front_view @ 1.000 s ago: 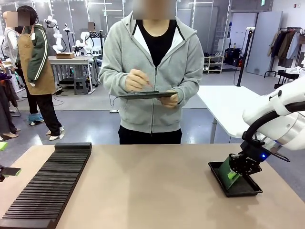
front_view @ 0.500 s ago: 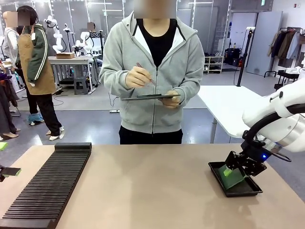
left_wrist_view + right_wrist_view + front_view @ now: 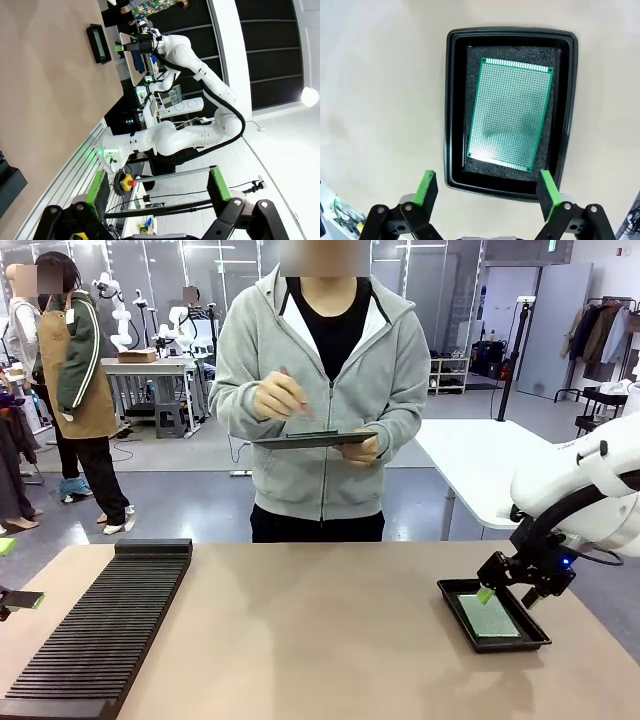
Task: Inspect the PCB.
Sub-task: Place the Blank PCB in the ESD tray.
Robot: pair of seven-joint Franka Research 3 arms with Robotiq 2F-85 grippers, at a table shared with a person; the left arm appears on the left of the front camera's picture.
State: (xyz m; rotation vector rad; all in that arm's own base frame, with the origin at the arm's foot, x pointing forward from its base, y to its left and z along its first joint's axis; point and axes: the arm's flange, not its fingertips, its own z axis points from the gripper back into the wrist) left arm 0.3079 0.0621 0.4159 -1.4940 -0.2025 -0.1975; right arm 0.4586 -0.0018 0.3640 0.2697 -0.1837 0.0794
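Observation:
The PCB (image 3: 512, 115), a green finely dotted board, lies flat on the dark foam inside a black tray (image 3: 451, 100). From the front the PCB (image 3: 488, 618) rests in that tray (image 3: 447, 590) at the table's right side. My right gripper (image 3: 486, 182) hovers above the tray, open, with nothing between its green pads. In the front view the right gripper (image 3: 497, 588) hangs just over the tray's far end, apart from the board. My left gripper (image 3: 157, 186) is open and empty; it sits at the table's far left edge (image 3: 18, 599).
A long black slotted rack (image 3: 110, 630) runs along the table's left side. A person in a grey hoodie stands across the table, writing with a pen on a clipboard (image 3: 310, 439). The left wrist view shows the tray (image 3: 98, 42) far off with the right arm beside it.
My right gripper has opened and let go of the PCB, which went from tilted to lying flat in the tray. The gripper has risen and drawn back to the right.

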